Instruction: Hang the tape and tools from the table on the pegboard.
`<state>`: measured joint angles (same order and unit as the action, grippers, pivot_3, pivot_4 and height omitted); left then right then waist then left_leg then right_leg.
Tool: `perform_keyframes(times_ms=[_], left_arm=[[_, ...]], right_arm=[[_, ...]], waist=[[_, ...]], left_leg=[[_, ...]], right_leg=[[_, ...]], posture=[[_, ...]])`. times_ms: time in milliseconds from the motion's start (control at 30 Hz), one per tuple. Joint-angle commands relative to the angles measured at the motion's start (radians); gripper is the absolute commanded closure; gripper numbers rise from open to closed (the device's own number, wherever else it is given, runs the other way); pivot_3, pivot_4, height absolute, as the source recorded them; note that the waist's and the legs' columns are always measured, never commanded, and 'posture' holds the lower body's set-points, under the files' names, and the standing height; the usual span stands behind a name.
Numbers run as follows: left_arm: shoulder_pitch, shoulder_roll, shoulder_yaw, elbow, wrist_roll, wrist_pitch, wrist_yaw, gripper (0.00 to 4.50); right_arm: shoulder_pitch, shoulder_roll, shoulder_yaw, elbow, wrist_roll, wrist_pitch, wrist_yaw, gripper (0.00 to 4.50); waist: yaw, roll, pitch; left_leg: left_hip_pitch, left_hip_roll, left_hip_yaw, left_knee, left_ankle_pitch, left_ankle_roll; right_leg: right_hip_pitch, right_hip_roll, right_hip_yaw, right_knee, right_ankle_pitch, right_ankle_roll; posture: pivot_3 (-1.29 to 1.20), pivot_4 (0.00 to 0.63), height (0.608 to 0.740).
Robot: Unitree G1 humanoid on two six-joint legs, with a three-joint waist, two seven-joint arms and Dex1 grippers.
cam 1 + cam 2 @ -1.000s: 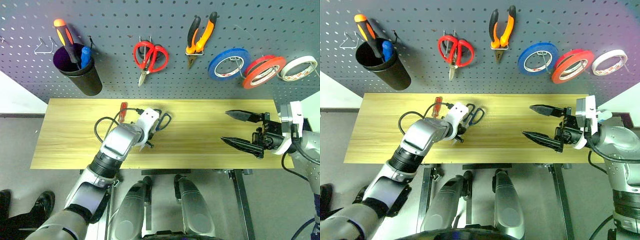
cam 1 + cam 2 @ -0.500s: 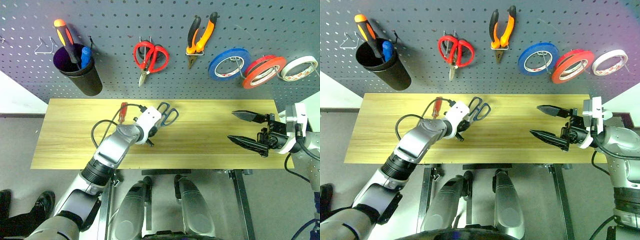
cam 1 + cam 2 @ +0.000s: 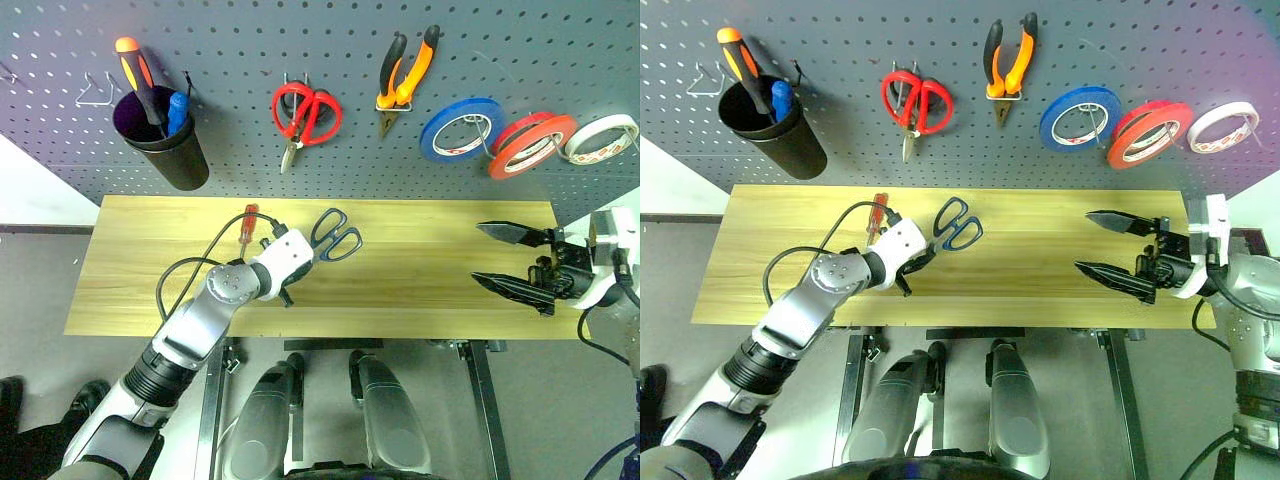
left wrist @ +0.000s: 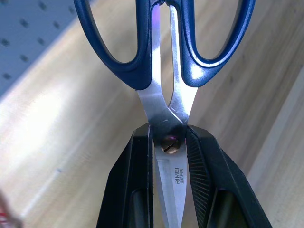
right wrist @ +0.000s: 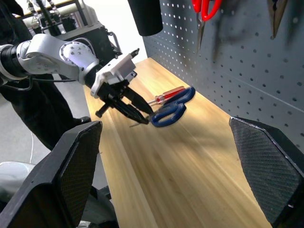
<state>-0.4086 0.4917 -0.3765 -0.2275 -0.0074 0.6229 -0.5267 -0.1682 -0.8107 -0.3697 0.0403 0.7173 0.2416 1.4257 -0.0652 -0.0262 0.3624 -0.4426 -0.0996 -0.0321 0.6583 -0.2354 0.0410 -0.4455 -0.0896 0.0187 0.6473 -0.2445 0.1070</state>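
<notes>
Scissors w/ dark blue handles: one pair, pinched in my left end effector at the pivot, its fingers closed tight on the steel blades just below the screw. Handle loops point toward the pegboard, held just above the counter; blades polished, brand name printed near the pivot. Red-handled screwdriver: one, slim, lying on the counter just beside my left wrist, near the back edge.

On the pegboard, counted: 4 tape rolls in a row at the right end – blue, red, orange-red tape, white; the orange-red one is a thin ring w/ pale core, hanging tilted, overlapping the white one's edge. Pliers: one pair, orange-and-black handles, hung nose down. Red-handled scissors: one pair, hung blades down. Black cup: one, at the left end, w/ 2 things standing in it, an orange-and-black screwdriver and a blue-handled item.

My right end effector hovers over the counter's right end, fingers spread wide, nothing in them.
</notes>
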Motion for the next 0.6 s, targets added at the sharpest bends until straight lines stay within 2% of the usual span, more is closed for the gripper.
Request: perform_keyframes(times_ms=[33, 400, 600], left_arm=[[0.012, -0.006, 0.036, -0.057, 0.014, -0.058, 0.01, 3.85], [0.056, 0.023, 0.085, -0.079, 0.09, -0.32, 0.034, 3.85], [0.09, 0.031, 0.14, -0.08, 0.119, -0.434, 0.068, 3.85]], right_arm=[[0.027, -0.018, -0.043, 0.01, 0.005, -0.037, 0.048, 0.0], [0.062, -0.029, -0.083, -0.001, 0.018, -0.095, 0.129, 0.0], [0.052, -0.051, -0.102, 0.045, 0.05, -0.053, 0.158, 0.0]], waist=[[0.001, 0.0, 0.0], [-0.004, 0.0, 0.0], [-0.004, 0.001, 0.0]], left_leg=[[0.0, 0.0, 0.0, 0.0, 0.0, 0.0], [0.0, 0.0, 0.0, 0.001, 0.0, 0.001], [0.0, 0.0, 0.0, 0.003, -0.001, 0.001]], right_leg=[[0.0, 0.0, 0.0, 0.0, 0.0, 0.0], [0.0, 0.0, 0.0, 0.001, 0.0, 0.0], [0.001, 0.0, 0.0, 0.001, 0.0, 0.0]], posture=[[-0.15, 0.329, 0.718], [-0.17, 0.337, 0.718], [-0.17, 0.335, 0.718]])
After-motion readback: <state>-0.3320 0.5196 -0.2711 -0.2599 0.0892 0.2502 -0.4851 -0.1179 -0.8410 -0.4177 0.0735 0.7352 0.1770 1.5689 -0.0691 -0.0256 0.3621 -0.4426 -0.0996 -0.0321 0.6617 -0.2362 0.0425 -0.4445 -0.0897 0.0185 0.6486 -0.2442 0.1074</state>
